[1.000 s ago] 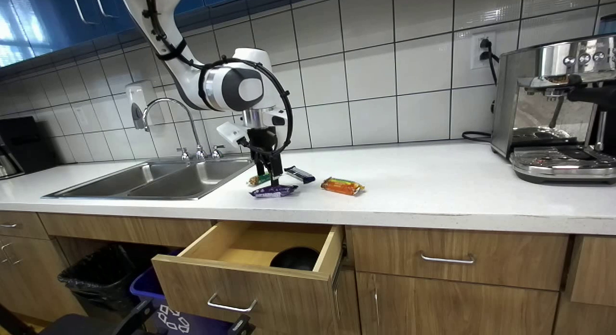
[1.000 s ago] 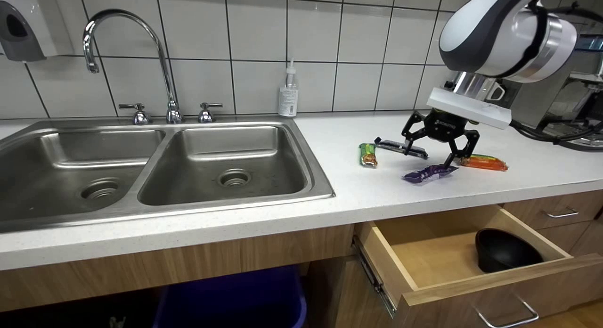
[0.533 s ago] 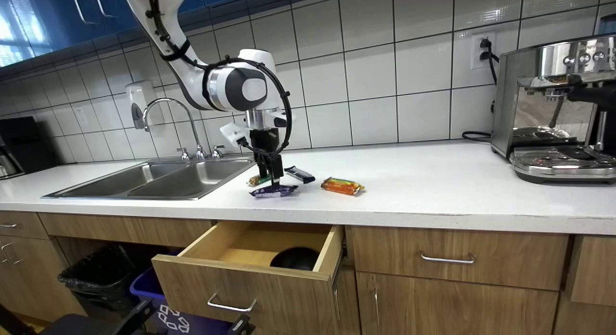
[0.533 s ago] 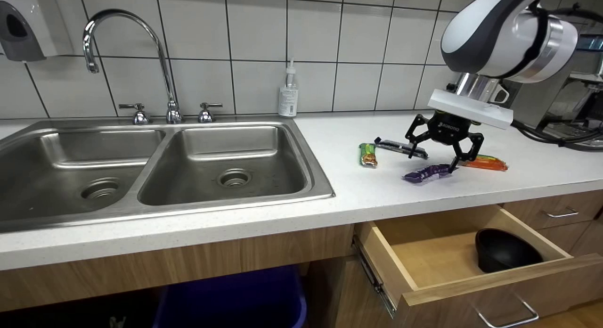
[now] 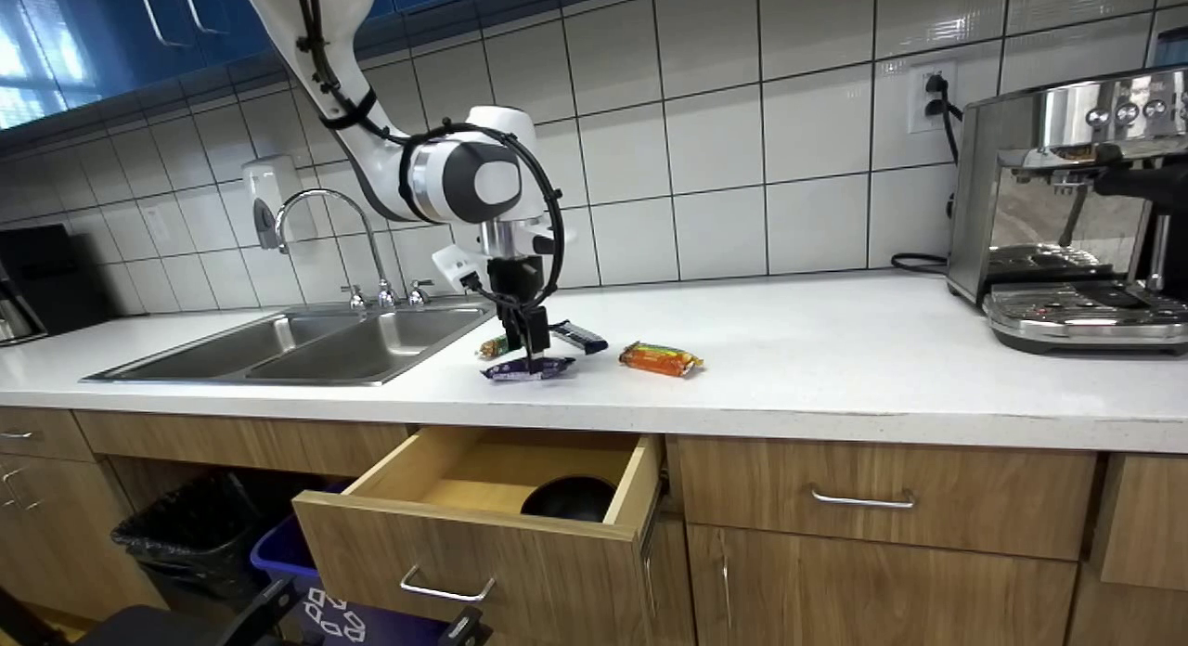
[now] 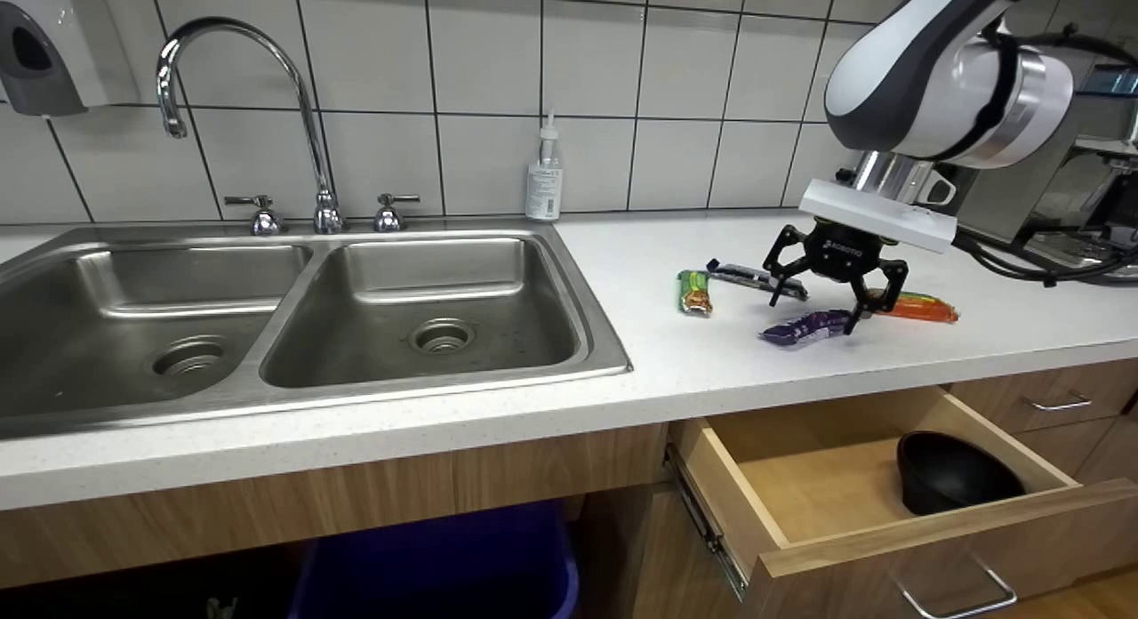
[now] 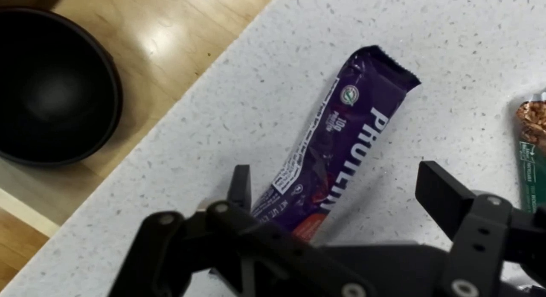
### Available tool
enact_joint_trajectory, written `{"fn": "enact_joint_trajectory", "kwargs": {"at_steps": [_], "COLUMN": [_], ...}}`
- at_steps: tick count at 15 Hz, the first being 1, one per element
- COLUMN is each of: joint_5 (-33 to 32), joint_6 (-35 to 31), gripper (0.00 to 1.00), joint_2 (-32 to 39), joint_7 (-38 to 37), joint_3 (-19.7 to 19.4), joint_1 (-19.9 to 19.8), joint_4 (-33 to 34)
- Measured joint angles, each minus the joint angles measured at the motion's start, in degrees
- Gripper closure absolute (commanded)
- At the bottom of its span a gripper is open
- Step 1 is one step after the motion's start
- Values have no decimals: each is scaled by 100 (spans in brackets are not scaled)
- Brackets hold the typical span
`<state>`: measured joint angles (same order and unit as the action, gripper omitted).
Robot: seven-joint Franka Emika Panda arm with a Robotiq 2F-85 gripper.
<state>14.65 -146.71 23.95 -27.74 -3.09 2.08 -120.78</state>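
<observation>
My gripper [image 7: 335, 188] stands open over the white counter, one finger on each side of a purple protein bar [image 7: 341, 139]. The bar lies slantwise between the jaws, closer to the left finger [image 7: 241, 184] in the wrist view; its lower end is hidden behind the gripper. In an exterior view the nearer fingertip [image 6: 851, 324] overlaps the bar's end, and whether they touch I cannot tell. Around it lie a green wrapped bar [image 6: 694, 293], a dark blue and silver bar [image 6: 756, 279] and an orange bar [image 6: 920, 307].
Below the counter edge a wooden drawer [image 5: 473, 525] is pulled out, with a black bowl [image 6: 951, 472] inside. A double steel sink [image 6: 587, 325] with a faucet [image 6: 324, 210] lies to one side. An espresso machine [image 5: 1067, 191] and a pump bottle [image 6: 544, 179] stand at the wall.
The arm and gripper have shifted slightly and come a little lower over the purple bar. The jaws have stayed open, and the bars, drawer and bowl look unmoved.
</observation>
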Motion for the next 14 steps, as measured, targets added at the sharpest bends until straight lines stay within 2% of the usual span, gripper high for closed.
{"fn": "enact_joint_trajectory", "kwargs": {"at_steps": [3,4,5,14], "joint_5": [0,0,0,0], "joint_6": [0,0,0,0], "gripper": [0,25,26,97], "joint_2": [120,153,185,232], "joint_7": [-65,-84,-104,-230], "joint_3": [-10,-13,-17,-57], "joint_1": [41,53,65,103], "joint_4": [107,142,179,301]}}
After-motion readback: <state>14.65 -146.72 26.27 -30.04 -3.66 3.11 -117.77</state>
